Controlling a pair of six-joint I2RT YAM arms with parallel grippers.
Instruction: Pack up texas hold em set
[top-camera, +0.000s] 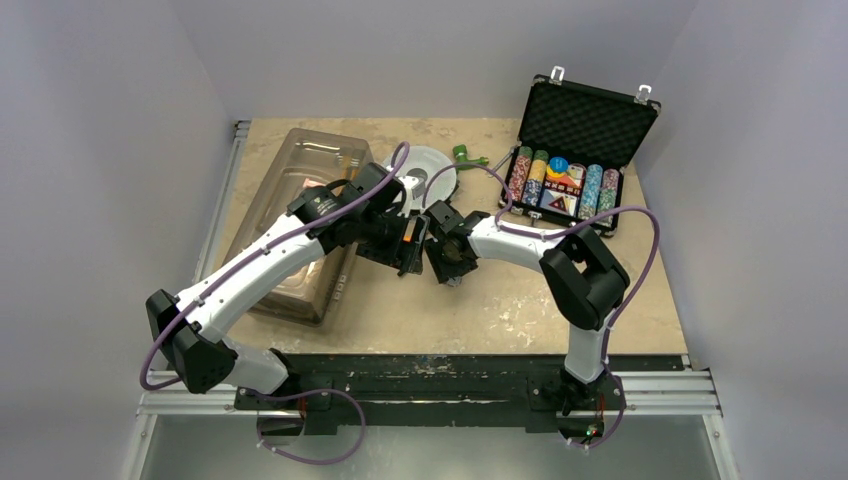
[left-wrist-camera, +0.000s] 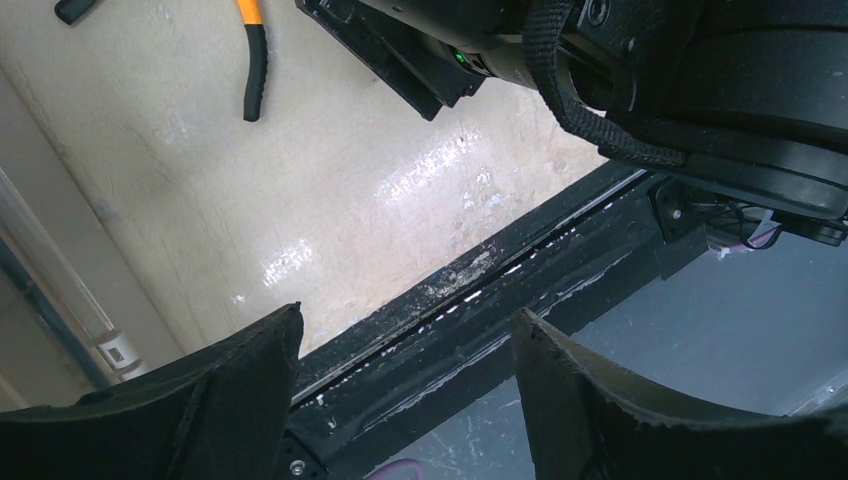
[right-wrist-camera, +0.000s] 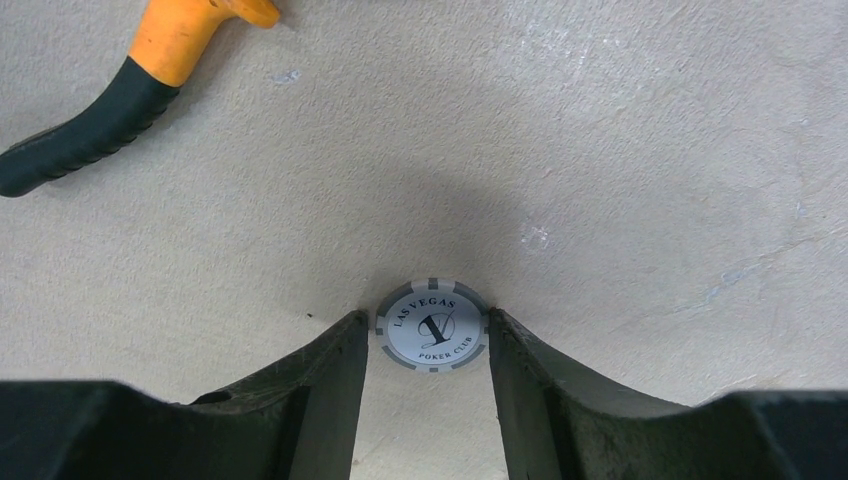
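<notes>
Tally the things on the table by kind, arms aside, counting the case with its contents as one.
Case: 1
Clear bin: 1
Grey disc: 1
Green item: 1
Orange-handled tool: 1
Loose chip: 1
Silver tool: 1
Total: 7

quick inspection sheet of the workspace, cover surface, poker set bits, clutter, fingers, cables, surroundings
surface: beige table, scuffed and marked
job's things: black case open at far right, chip rows inside; one grey-white loose chip flat on the table
clutter: clear bin at left; grey disc, small green item and silver tool beyond the arms; orange-black pliers near the loose chip
grippers: left gripper fingers apart, nothing between; right gripper fingers either side of the loose chip, grip uncertain
cables: purple cables loop along both arms
surroundings: pale walls; black rail at near edge
</notes>
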